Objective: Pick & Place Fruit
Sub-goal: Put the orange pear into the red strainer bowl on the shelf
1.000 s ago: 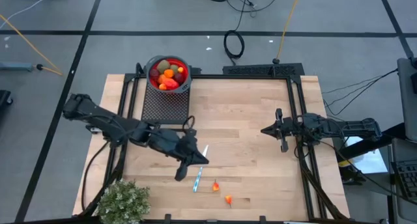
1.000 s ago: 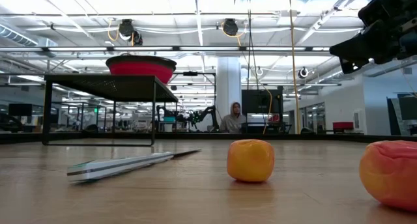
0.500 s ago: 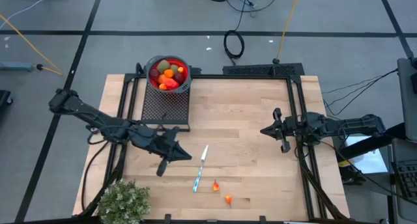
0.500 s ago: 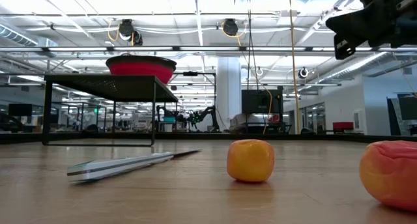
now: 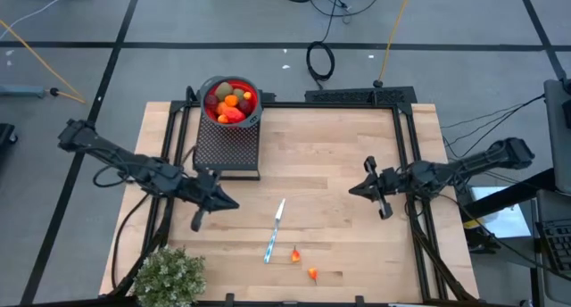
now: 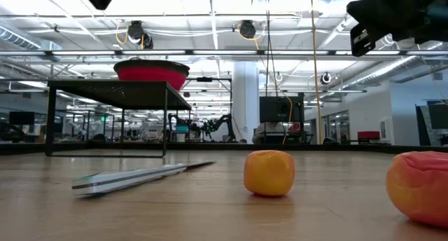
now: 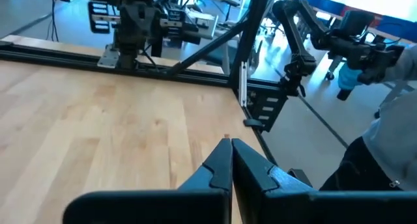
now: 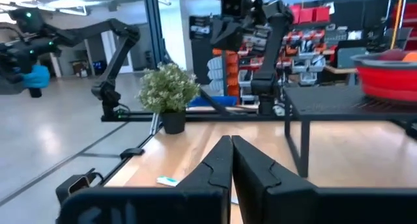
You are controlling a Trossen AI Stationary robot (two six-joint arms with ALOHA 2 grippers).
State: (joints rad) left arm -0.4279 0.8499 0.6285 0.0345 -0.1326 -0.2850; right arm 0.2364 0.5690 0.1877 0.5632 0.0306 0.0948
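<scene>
Left gripper (image 5: 198, 219) hovering closed and empty above the wooden table (image 5: 339, 155), near its left edge; right gripper (image 5: 382, 207) likewise closed and empty, over the right side. Two small orange toy fruit pieces (image 5: 303, 263) lying loose on the boards, between the two pincers and toward the front edge; remaining fruit heaped in the red bowl (image 5: 231, 100) on the black mesh stand (image 5: 227, 146), behind the left gripper.

Step in hand, as judged: reaching for a loose piece. Best done by opening the fingers before descent, centring over one piece, closing gently on the rounded body.

Obstacle: slim silver-and-blue knife (image 5: 274, 230), just beside the nearer piece. Bushy grey-green potted plant (image 5: 169, 277) at the front left corner, clear of the route.
</scene>
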